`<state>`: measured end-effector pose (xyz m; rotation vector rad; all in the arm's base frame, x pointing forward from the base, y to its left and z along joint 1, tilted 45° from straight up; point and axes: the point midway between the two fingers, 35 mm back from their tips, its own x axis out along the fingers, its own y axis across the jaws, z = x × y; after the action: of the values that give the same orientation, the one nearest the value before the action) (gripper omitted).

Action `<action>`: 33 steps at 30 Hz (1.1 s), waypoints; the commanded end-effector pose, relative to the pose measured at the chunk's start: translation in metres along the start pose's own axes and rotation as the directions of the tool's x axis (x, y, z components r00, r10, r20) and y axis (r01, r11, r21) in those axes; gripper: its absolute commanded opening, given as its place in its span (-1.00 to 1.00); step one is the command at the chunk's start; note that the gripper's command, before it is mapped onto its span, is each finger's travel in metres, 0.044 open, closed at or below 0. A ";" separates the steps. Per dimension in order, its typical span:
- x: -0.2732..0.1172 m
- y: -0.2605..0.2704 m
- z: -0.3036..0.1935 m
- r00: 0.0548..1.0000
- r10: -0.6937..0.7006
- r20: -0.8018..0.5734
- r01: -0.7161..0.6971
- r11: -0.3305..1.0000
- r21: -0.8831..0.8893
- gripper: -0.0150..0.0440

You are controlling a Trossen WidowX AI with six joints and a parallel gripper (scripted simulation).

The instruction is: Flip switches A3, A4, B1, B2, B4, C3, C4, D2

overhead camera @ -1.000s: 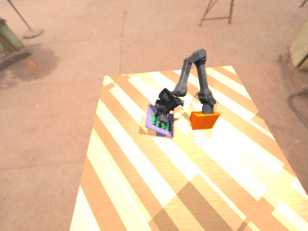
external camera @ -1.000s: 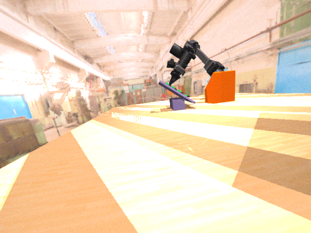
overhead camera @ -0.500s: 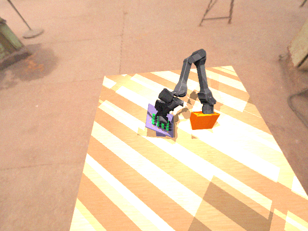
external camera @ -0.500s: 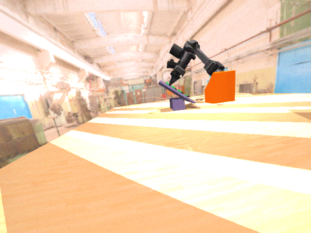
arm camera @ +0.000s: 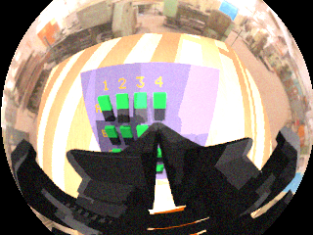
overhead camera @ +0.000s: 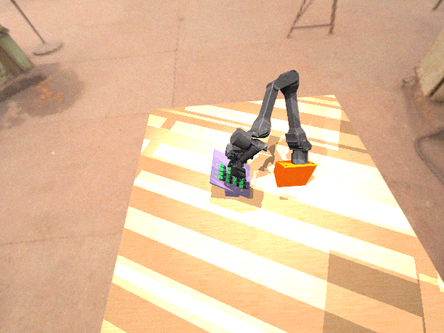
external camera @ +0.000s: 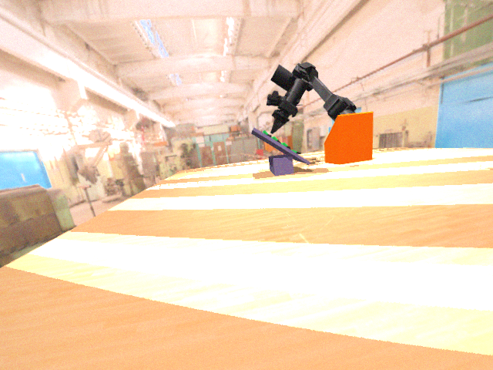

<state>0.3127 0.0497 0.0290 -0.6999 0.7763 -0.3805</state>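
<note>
The tilted purple panel [overhead camera: 216, 157] [external camera: 286, 150] [arm camera: 201, 90] carries rows of green and black switches. In the wrist view, switches A1 [arm camera: 105, 103], A2 [arm camera: 122, 101], A3 [arm camera: 140, 100] and A4 [arm camera: 159, 101] show green far parts and dark near parts. B1 [arm camera: 111, 131], B2 [arm camera: 126, 131] and part of B3 [arm camera: 142, 130] show too. My gripper [overhead camera: 243, 177] [external camera: 273, 132] [arm camera: 156, 125] is shut and empty, its tips just nearside of A4, over or at the B4 area. Contact cannot be told. The fingers hide B4 and most of rows C and D; raised ends are unclear.
A purple block [external camera: 282, 165] supports the panel. The orange arm base [overhead camera: 294, 175] [external camera: 349, 139] stands beside the panel on the striped, sunlit table [overhead camera: 215, 286] [external camera: 239, 274]. The arm reaches over the panel's near side from the base.
</note>
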 end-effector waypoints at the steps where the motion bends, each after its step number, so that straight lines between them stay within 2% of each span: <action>1: -0.032 0.000 0.006 1.000 0.001 0.004 -0.001 1.000 0.011 -0.49; 3: -0.047 -0.002 0.005 1.000 -0.002 0.004 0.002 1.000 0.008 -0.49; 8: -0.049 -0.001 0.005 1.000 -0.003 0.003 0.003 1.000 0.008 -0.49; 14: -0.049 0.056 -0.012 1.000 0.000 0.003 0.000 1.000 0.010 -0.49; 17: -0.049 0.063 -0.016 1.000 -0.001 0.004 0.001 1.000 0.011 -0.49; 22: -0.016 0.063 -0.014 1.000 -0.002 -0.020 0.002 1.000 0.011 -0.49; 33: -0.004 0.062 -0.014 1.000 -0.003 -0.020 0.003 1.000 0.011 -0.49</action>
<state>0.3035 0.0934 -0.0151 -0.6800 0.7810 -0.3978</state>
